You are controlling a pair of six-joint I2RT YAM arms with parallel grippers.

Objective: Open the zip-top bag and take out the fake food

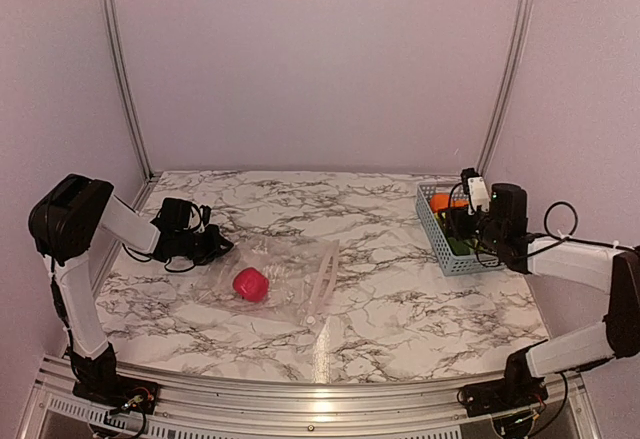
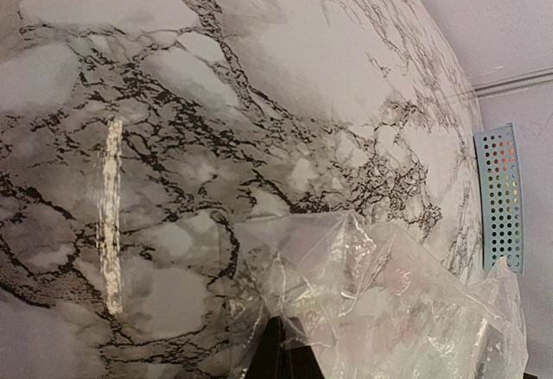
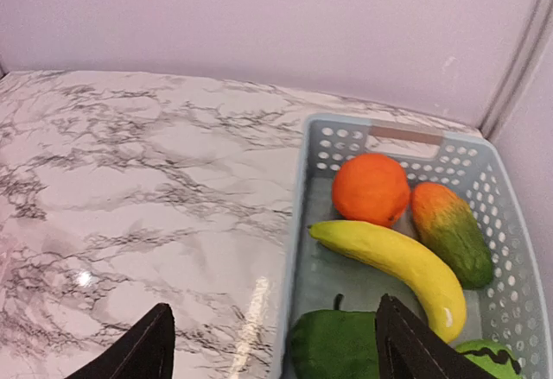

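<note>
Zip-top bag point(image 1: 275, 279) lower left of centre on table point(image 1: 400, 299), red-pink piece point(image 1: 250, 284) inside, left gripper point(image 1: 208, 249) at its left edge, closure unclear, right gripper point(image 3: 276, 353) spread over basket point(image 3: 302, 224) holding banana point(image 3: 389, 262), orange point(image 3: 370, 189)

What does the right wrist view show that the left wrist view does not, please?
Only the right wrist view shows the contents of the basket: an orange, a banana, a mango-like piece and green pieces. It also has the right gripper, open, in the foreground. Only the left wrist view shows the crinkled clear bag, lying on the table. Both show the marble table and the blue basket, though the left wrist view catches just its perforated side at the right edge.
</note>
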